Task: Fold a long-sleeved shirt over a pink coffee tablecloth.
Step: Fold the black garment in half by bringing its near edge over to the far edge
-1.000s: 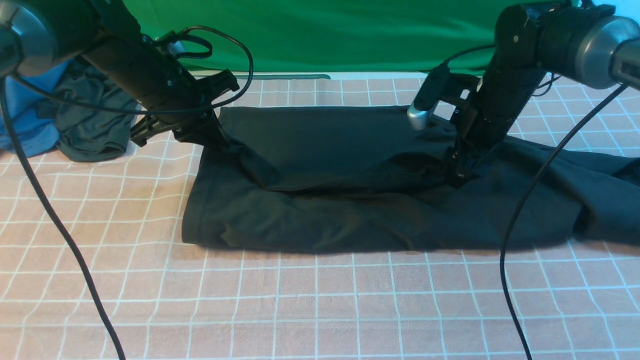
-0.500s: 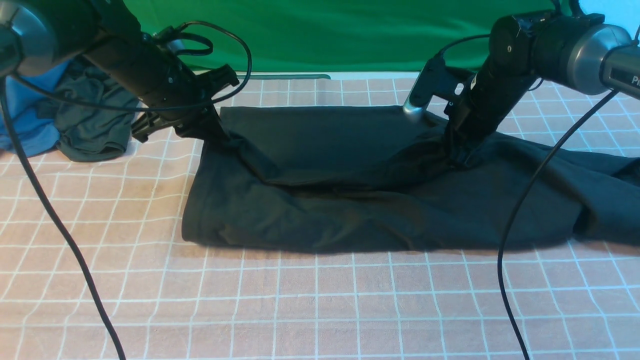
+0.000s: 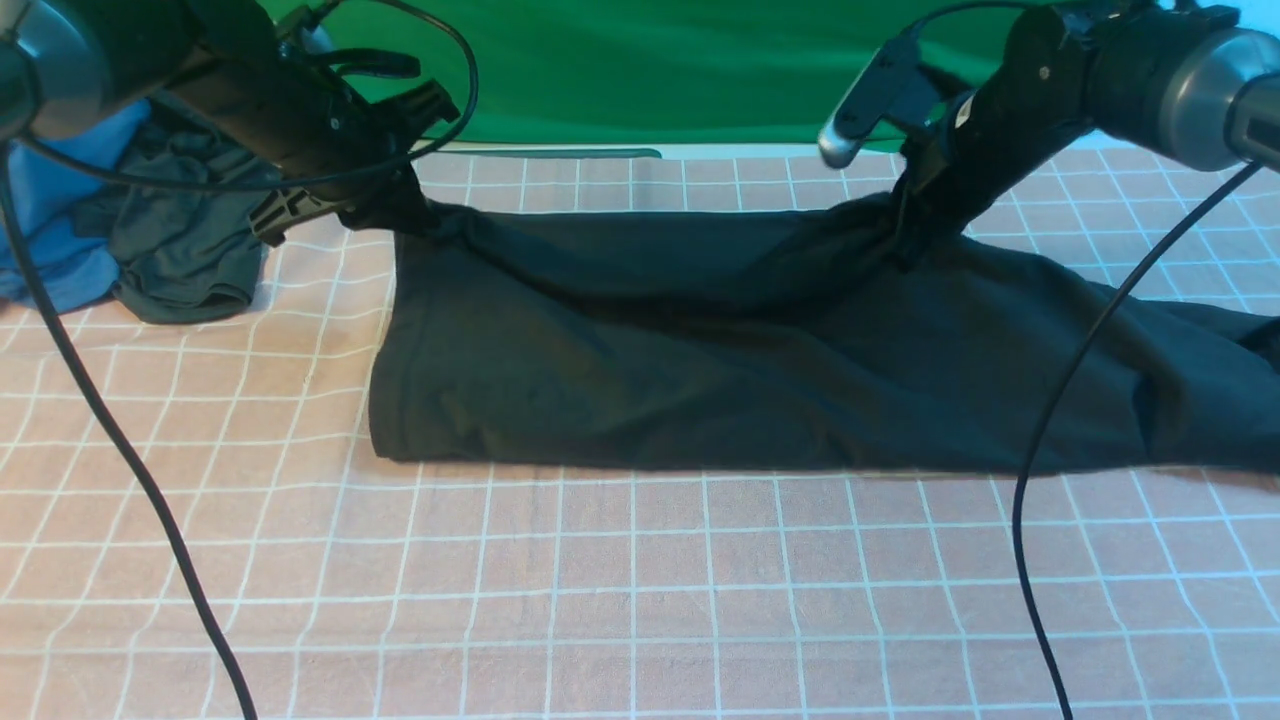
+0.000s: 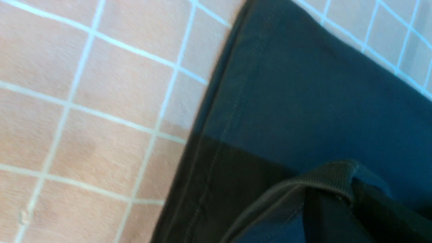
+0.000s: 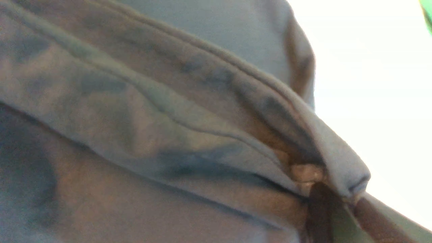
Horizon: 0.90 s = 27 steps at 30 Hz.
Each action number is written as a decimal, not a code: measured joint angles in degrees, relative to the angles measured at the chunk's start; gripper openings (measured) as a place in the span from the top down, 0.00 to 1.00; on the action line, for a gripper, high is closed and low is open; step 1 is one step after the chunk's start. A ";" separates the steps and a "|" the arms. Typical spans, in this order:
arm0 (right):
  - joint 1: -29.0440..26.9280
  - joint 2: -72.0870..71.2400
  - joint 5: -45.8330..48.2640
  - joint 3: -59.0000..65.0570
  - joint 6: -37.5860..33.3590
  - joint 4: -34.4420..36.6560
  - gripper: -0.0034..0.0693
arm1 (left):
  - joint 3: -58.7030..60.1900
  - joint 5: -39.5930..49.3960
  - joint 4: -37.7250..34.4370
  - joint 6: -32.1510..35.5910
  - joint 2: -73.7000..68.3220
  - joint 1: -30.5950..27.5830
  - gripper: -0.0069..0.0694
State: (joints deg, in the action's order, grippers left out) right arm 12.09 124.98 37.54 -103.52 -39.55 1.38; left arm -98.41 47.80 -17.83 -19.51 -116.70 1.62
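1. Pink coffee tablecloth point(image 3: 640, 600): salmon with a white grid, covering the table from the near edge to the back.
2. Black cables point(image 3: 130, 470): one hangs from each of my arms across the near tablecloth.
3. Long-sleeved shirt point(image 3: 700, 370): black, spread across the middle of the tablecloth and running off to the right. Its near edge lies flat. Its far edge is raised off the table and drawn between my two grippers.
4. Left gripper point(image 3: 400, 212): pressed together on the shirt's far left corner, tips buried in fabric. My left wrist view shows the stitched hem over the pink grid.
5. Right gripper point(image 3: 915, 238): pinching the shirt's far edge toward the right. My right wrist view shows a bunched fold clamped there.
6. Grey-green garment point(image 3: 180, 250): crumpled at the far left, apart from the shirt, touching a blue garment point(image 3: 50, 240).
7. Green cloth point(image 3: 650, 70): hangs behind the table.
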 joint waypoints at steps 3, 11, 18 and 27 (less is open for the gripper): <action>-1.44 0.00 -0.69 0.00 2.42 0.32 0.88 | 0.00 -1.64 1.37 -1.52 0.00 0.00 0.87; -2.45 0.38 -2.32 -0.02 3.81 0.39 0.88 | 0.00 -6.72 2.32 -2.97 -1.03 0.05 0.87; -2.45 3.46 -5.67 -0.07 4.88 0.55 0.88 | 0.00 -11.55 3.06 -3.35 -3.93 0.05 0.87; -2.45 4.79 -13.38 -0.07 11.50 0.49 0.77 | 0.00 -19.43 4.13 -3.35 -4.64 0.00 0.76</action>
State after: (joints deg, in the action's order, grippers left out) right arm 9.64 129.77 24.16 -103.59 -28.04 1.88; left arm -98.41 28.37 -13.70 -22.86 -121.34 1.62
